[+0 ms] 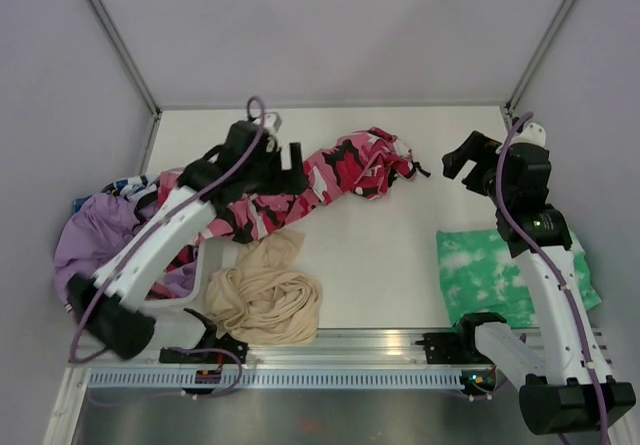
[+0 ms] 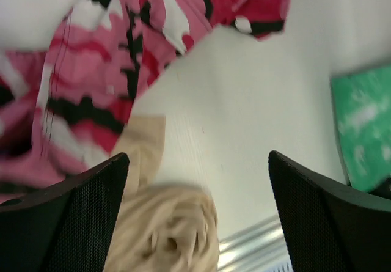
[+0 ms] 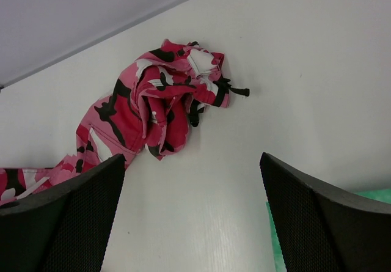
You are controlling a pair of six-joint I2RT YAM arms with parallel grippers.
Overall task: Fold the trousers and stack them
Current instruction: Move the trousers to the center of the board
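Note:
The pink, red, white and black camouflage trousers (image 1: 340, 170) lie crumpled across the back middle of the table, one end bunched at the right, the other running left under my left arm. They show in the left wrist view (image 2: 116, 58) and the right wrist view (image 3: 153, 110). My left gripper (image 1: 285, 165) hovers over the trousers, open and empty (image 2: 198, 217). My right gripper (image 1: 462, 160) is open and empty (image 3: 192, 217), above bare table right of the bunched end.
A beige garment (image 1: 265, 290) lies crumpled at the front left, also in the left wrist view (image 2: 165, 229). A folded green-and-white tie-dye garment (image 1: 500, 270) lies at the front right. Lilac clothes (image 1: 95, 235) fill a white bin (image 1: 215, 265) at the left edge.

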